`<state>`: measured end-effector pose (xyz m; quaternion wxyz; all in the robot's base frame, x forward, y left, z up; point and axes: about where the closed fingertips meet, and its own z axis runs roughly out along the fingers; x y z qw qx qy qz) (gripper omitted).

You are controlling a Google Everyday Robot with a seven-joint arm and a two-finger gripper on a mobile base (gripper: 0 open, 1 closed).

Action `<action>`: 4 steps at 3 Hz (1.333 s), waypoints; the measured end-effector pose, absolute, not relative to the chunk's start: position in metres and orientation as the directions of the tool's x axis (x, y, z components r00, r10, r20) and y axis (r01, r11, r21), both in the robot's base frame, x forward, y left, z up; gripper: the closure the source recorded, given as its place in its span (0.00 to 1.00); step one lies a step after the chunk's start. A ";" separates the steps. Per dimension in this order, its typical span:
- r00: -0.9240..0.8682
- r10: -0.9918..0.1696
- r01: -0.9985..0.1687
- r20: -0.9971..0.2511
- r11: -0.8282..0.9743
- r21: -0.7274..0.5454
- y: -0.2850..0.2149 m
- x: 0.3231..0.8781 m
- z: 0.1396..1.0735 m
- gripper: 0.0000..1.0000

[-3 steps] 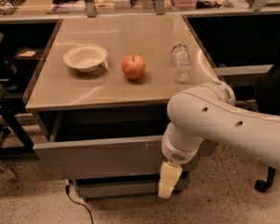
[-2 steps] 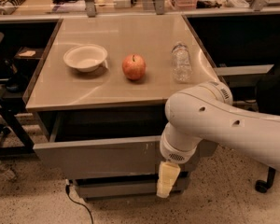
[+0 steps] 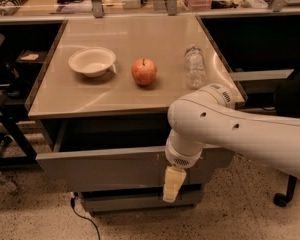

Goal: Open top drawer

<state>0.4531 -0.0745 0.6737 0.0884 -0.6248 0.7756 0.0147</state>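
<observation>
Camera view, looking down on a beige counter (image 3: 65, 96) and the grey drawer unit beneath it. The top drawer (image 3: 100, 168) lies directly under the counter's front edge. It is the widest and tallest of the visible fronts: a flat grey panel with no handle, running nearly the whole width of the counter. Small pale scratch marks sit near its upper rim, right of centre. The panel stands forward of the counter's front edge, and a dark opening shows between its top rim and the underside of the counter. Below it a narrower, shorter grey drawer (image 3: 125, 200) sits further back.

The white arm (image 3: 240, 131) enters from the right and bends down in front of the counter's front right corner. At its end the cream-coloured gripper (image 3: 173, 184) hangs pointing downward in front of the top drawer's right half, overlapping the panel's lower rim. Whether the gripper is released or clenched cannot be told, and contact with the panel cannot be judged.

On the counter stand a white bowl (image 3: 92, 61) toward the left edge, a red apple (image 3: 144, 71) near the middle, and a clear plastic bottle (image 3: 195, 66) toward the right edge, each well apart from the others. A black cable (image 3: 85, 219) trails across the speckled floor (image 3: 35, 214) below the unit's left side.
</observation>
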 end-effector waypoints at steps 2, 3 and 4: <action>-0.209 -0.971 -0.976 -0.119 0.214 -0.032 -0.079 0.460 0.648 0.00; -0.221 -0.969 -0.975 -0.109 0.223 0.001 -0.089 0.448 0.648 0.00; -0.229 -0.967 -0.973 -0.113 0.228 0.026 -0.094 0.434 0.652 0.00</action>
